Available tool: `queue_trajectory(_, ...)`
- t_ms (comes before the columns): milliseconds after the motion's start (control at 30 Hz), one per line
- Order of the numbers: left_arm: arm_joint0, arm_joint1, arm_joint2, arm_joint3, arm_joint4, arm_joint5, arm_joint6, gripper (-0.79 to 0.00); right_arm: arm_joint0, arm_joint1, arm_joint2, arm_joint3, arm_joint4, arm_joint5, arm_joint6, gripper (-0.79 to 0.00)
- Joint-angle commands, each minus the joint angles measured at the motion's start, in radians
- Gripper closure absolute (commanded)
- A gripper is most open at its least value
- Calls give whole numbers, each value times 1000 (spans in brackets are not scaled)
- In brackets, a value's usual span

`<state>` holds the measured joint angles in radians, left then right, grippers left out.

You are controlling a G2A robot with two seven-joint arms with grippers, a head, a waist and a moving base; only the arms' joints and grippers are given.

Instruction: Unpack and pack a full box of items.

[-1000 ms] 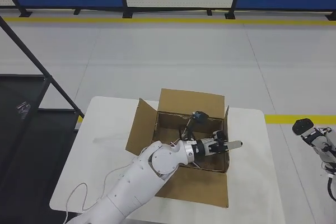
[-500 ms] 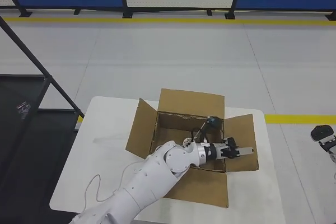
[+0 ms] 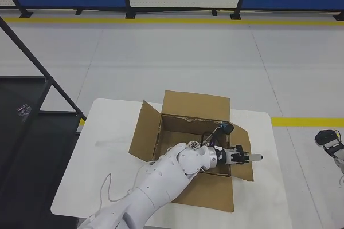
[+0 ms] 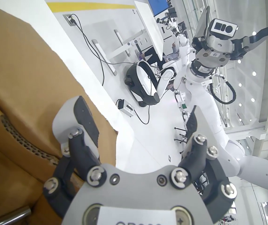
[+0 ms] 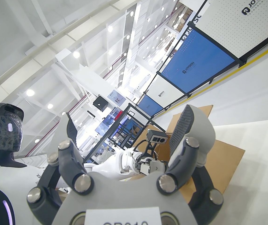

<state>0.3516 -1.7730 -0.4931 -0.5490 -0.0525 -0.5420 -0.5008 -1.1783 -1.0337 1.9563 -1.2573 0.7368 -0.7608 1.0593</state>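
The cardboard box [image 3: 195,104] is sitting in the middle of the white table [image 3: 103,154], its flaps folded outward. The left arm is lying across the opening from the near side and hiding most of the inside, so I cannot tell what is in there. The left gripper [image 3: 253,156] is hanging over the right flap [image 3: 245,143], fingers spread wide and holding nothing. The flap's ragged edge is lying close by one finger [image 4: 87,118], though I cannot tell whether they are touching. The right gripper [image 5: 129,118] is hovering well off to the right of the table, also spread and empty. The box is plain brown corrugated board, its fluted layer showing at a cut edge. A black metal rack [image 3: 17,149] is standing left of the table, and a yellow line [image 3: 312,121] is running along the pale floor.
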Motion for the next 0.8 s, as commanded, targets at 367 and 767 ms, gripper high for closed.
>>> queue_trajectory(367, -32, -39, -29, 87, 8, -11, -15, -785, 42, 7, -42, 29, 0, 4, 4, -785)
queue_trajectory(767, -57, -8, -142, 42, -46, -144, -27, -785, 106, 15, -68, 67, -64, 23, -59, -785)
